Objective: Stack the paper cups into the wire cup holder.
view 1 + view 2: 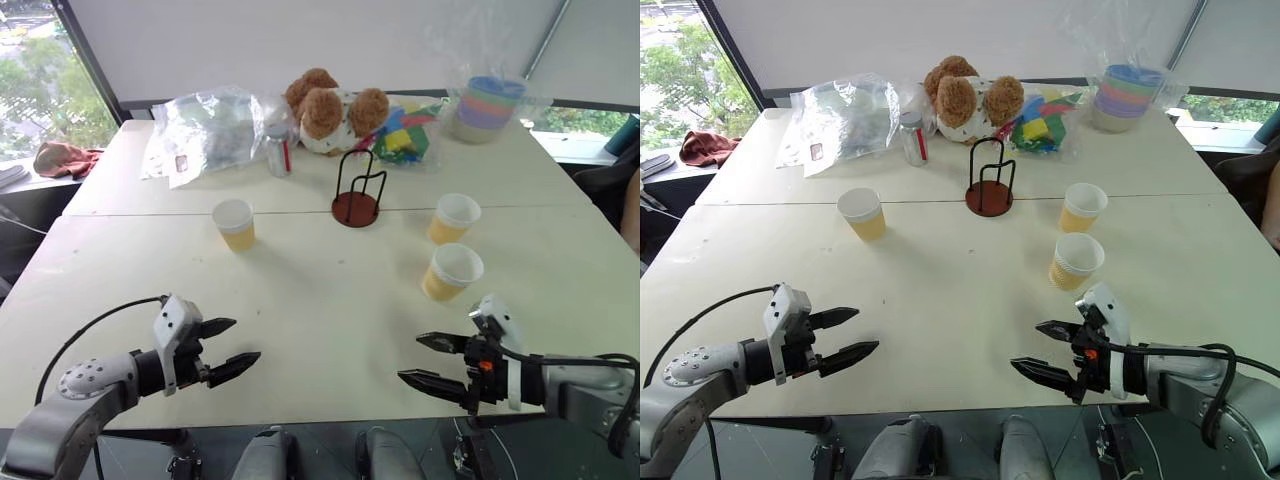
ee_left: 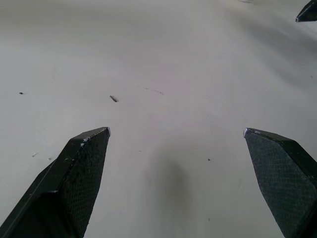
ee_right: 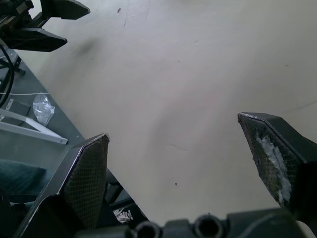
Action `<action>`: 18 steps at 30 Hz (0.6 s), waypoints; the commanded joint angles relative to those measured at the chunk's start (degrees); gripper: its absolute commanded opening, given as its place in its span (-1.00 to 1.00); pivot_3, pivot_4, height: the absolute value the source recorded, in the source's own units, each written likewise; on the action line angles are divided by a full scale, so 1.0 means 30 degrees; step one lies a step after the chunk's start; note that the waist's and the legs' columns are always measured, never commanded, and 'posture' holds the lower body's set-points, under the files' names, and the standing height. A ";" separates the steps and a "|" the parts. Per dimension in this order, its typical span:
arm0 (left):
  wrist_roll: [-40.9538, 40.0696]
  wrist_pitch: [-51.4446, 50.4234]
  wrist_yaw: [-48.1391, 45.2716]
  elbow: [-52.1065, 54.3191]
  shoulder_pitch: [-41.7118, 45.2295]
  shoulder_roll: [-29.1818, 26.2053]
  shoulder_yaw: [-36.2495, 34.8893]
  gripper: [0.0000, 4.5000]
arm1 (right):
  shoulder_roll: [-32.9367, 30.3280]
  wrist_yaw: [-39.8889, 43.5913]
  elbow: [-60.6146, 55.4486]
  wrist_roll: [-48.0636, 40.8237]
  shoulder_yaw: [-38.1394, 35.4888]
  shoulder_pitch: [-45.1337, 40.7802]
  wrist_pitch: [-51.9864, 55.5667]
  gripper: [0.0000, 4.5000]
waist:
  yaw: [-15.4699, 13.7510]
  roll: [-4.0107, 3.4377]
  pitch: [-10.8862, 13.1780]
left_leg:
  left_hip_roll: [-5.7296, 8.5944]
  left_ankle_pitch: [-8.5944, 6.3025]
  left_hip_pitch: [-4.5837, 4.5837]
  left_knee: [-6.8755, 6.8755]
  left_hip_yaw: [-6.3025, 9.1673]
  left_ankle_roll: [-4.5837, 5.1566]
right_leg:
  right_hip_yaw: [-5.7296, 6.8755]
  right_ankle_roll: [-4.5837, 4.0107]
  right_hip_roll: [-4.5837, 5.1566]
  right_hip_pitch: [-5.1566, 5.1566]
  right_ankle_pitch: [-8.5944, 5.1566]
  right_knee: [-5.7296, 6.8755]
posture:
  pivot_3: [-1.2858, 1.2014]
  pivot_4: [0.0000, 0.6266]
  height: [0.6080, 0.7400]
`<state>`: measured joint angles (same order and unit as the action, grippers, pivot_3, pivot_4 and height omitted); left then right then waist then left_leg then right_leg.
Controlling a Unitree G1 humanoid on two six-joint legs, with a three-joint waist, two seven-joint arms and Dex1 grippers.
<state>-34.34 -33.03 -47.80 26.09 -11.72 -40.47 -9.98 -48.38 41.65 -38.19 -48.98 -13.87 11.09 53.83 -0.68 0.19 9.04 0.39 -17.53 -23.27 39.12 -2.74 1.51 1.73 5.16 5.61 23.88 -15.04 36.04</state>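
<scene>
Your right gripper (image 1: 437, 362) empty, jaws wide | left gripper (image 1: 231, 347) likewise | nearest of the paper cups (image 1: 451, 272) upright, just ahead of the right | wire cup holder (image 1: 356, 193) mid-bench, beyond | use right arm.

The wire cup holder (image 1: 356, 193) stood upright on the table (image 1: 320, 330), about midway across it. To its left, well apart, sat one paper cup (image 1: 234, 223). To its right stood a second cup (image 1: 454, 218), and nearer the robot than that, just beside it, a third cup (image 1: 451, 272) (none of the three touched the holder). Behind the holder lay a stuffed toy (image 1: 328, 109), with a drink can (image 1: 278, 150) and a plastic bag (image 1: 205, 128) behind and to the holder's left. Behind and to the holder's right sat a wrapped stack of cups (image 1: 486, 104). Far to the holder's left, off the table, a cloth (image 1: 64, 160) lay.
</scene>
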 commanded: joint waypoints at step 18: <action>0.0218 0.0213 0.0094 -0.0215 0.1611 0.0143 0.0179 0.99 | 0.0469 -0.1102 -0.0781 -0.1085 0.0040 -0.0352 0.0068 1.00 | -0.0005 0.0000 0.0000 | 0.0000 0.0000 -0.0001 0.0004 -0.0002 0.0000 | -0.0001 0.0000 0.0000 -0.0002 0.0000 0.0000 | 0.03 -0.52 1.00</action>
<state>-33.26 -32.84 -46.91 25.16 -7.61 -39.78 -9.55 -47.24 38.63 -38.98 -50.96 -13.57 10.87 54.18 -0.69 0.19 9.04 0.39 -17.53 -23.27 39.13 -2.75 1.51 1.73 5.16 5.61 23.87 -15.04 36.05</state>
